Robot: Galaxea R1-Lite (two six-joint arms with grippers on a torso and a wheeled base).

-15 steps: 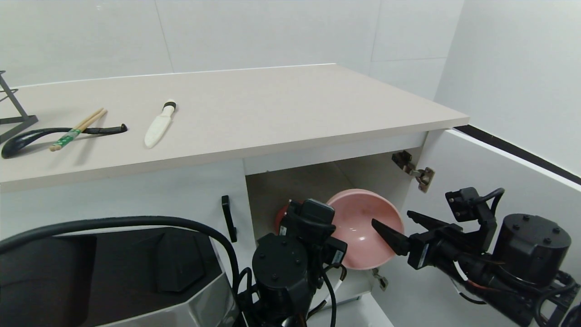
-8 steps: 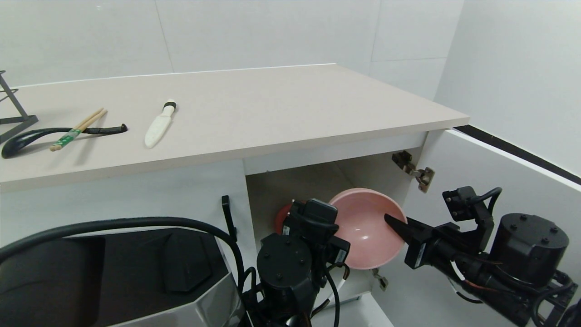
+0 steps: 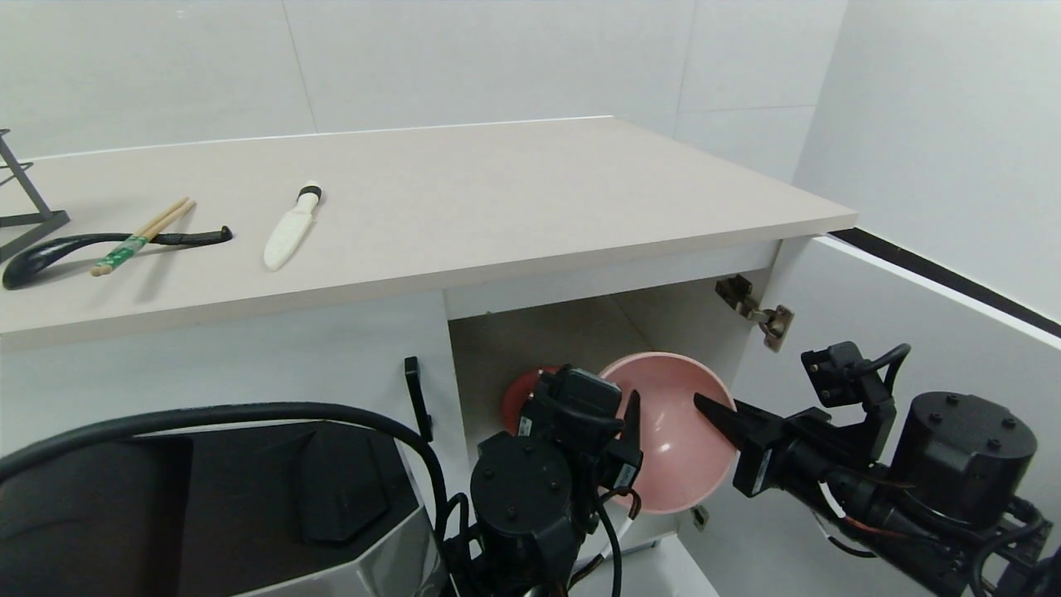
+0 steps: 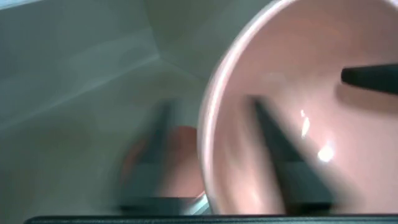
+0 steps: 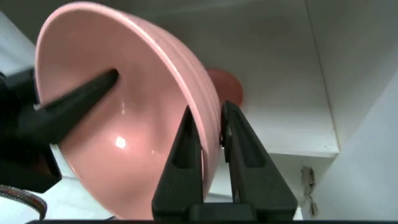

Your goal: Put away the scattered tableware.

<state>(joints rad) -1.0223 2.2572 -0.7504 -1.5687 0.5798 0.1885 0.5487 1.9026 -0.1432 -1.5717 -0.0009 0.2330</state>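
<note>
Pale pink ribbed ceramic bowl (image 3: 675, 431) (image 4: 298, 93) (image 5: 124, 143) is hanging tilted on its side in the opening of the white under-counter cabinet (image 3: 572, 327), mouth facing left and toward the robot. Right gripper (image 3: 704, 404) (image 5: 208, 111) is clamping the bowl's right-hand rim, one finger inside and one outside the wall. Left gripper (image 3: 626, 414) (image 4: 208, 118) is sitting at the bowl's left rim with fingers apart, straddling the edge: one finger (image 5: 87, 96) is poking inside the bowl, the other is staying outside. Cannot tell if they are touching the wall. Small red round dish (image 3: 520, 394) (image 5: 227, 84) is lying on the cabinet shelf just behind and left of the bowl. White cabinet door (image 3: 870, 315) is standing open at right. Up on the beige countertop (image 3: 497, 191), well apart from the bowl at far left: wooden chopsticks with a green band (image 3: 141, 236) are lying across a black curved spoon (image 3: 83, 245), a white sheathed knife (image 3: 292, 225) is lying just right of them, and a dark metal rack (image 3: 29, 203) is standing at the left edge.
</note>
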